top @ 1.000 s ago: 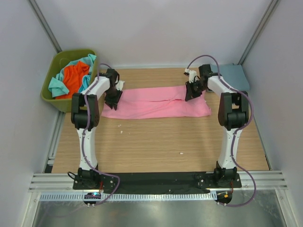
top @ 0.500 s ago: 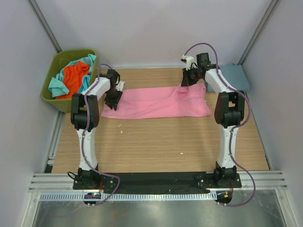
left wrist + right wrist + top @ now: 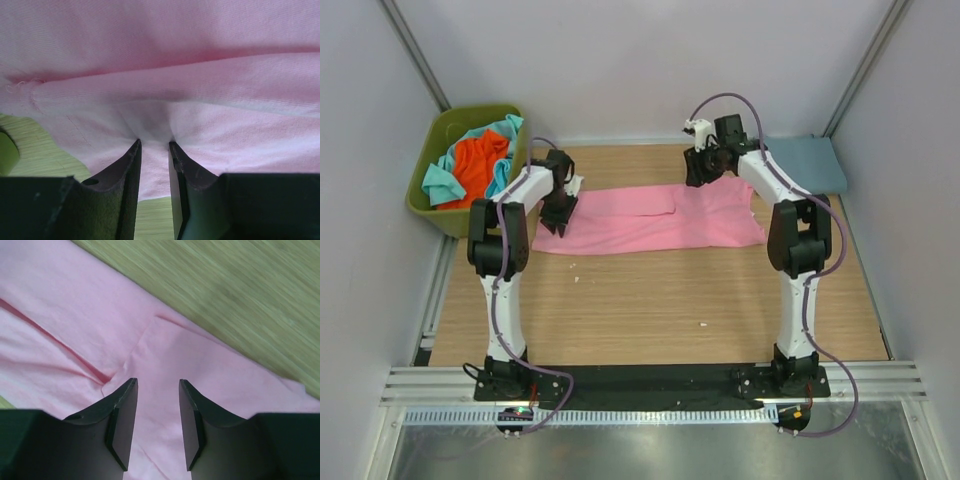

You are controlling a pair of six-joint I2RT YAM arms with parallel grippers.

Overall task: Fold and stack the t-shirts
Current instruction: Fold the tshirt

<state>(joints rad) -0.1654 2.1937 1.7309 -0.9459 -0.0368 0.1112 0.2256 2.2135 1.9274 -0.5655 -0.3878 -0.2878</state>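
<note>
A pink t-shirt (image 3: 650,220) lies as a long folded strip across the middle of the table. My left gripper (image 3: 560,218) is at its left end. In the left wrist view, that gripper (image 3: 155,142) is part open at the pink cloth (image 3: 165,50), which puckers at the fingertips. My right gripper (image 3: 700,172) hovers over the shirt's far edge, right of centre. In the right wrist view it (image 3: 157,381) stands open, with only flat pink cloth (image 3: 75,305) below. Orange (image 3: 480,165) and teal (image 3: 438,182) t-shirts lie in the bin. A blue-grey t-shirt (image 3: 810,162) lies at the back right.
An olive-green bin (image 3: 432,215) stands off the table's back left corner. White walls close in the table on three sides. Bare wood (image 3: 650,300) runs from the pink shirt to the arm bases at the near edge.
My right gripper lifted the shirt's far right part, moved back and left, then opened and let it go. The left gripper has stayed where it was.
</note>
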